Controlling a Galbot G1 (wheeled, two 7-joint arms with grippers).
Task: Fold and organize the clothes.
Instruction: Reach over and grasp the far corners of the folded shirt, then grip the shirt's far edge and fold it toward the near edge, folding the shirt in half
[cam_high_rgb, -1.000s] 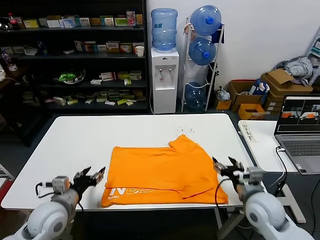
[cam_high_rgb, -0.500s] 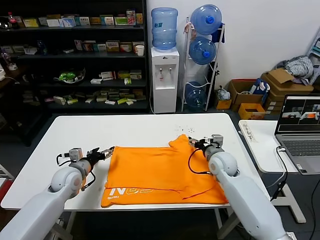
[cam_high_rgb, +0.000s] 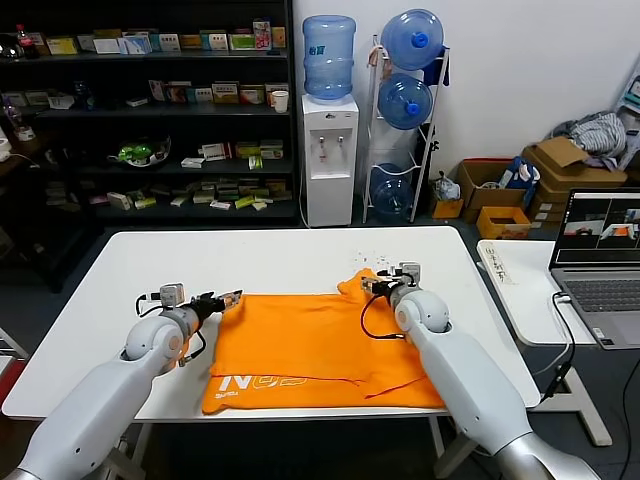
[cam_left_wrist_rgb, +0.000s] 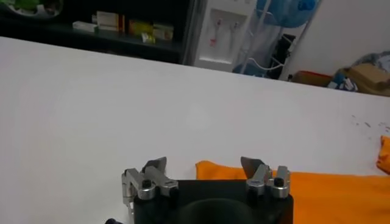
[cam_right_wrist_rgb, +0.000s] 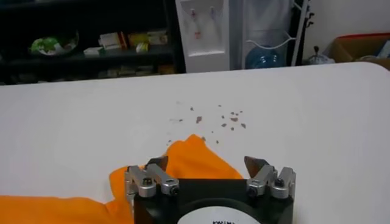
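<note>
Left gripper, jaws spread, nothing held, at far-left corner of orange T-shirt; in left wrist view the shirt corner lies just beyond and between the fingertips. Right gripper, jaws spread, empty, over shirt's far-right sleeve, whose tip pokes out between its fingers. Shirt lies partly folded on white table, lettering along near edge, w/ small dark specks beyond the sleeve.
</note>
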